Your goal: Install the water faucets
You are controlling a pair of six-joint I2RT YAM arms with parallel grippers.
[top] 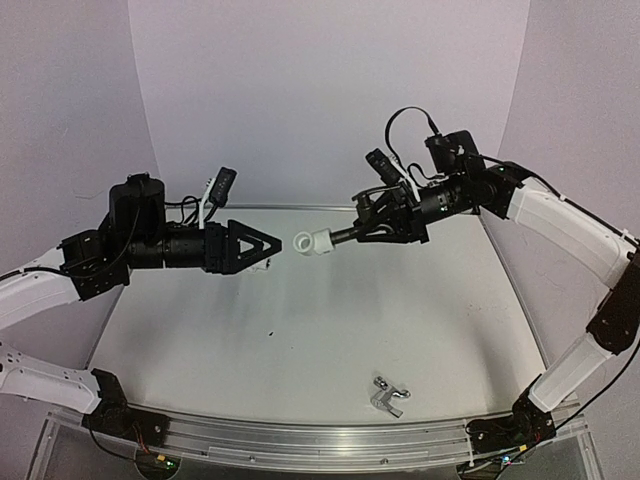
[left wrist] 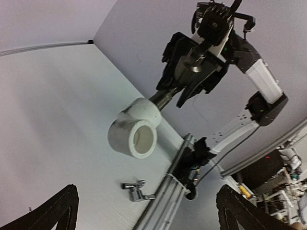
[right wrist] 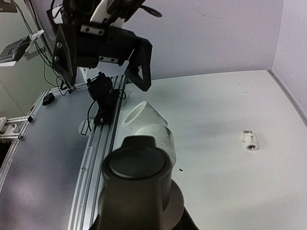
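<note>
Left claw (top: pixel 268 244) agape, apart from dark faucet's (top: pixel 352 236) white elbow (top: pixel 312 242), right claw (top: pixel 372 226) clamped

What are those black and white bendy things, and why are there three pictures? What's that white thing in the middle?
Those are two robot arms bolted to a table. Each ends in a claw called a gripper. One picture comes from a camera up above, looking down at both arms. The other two come from little cameras riding on each arm's wrist, so they see close up.

The right gripper is shut on a dark faucet, which is a small water tap. A white elbow fitting, a bent pipe piece, sits on the tap's end, up in the air. The left gripper is wide open and points at that fitting without touching it.

On the table lie a shiny chrome faucet near the front edge, and another small white fitting farther back.
</note>
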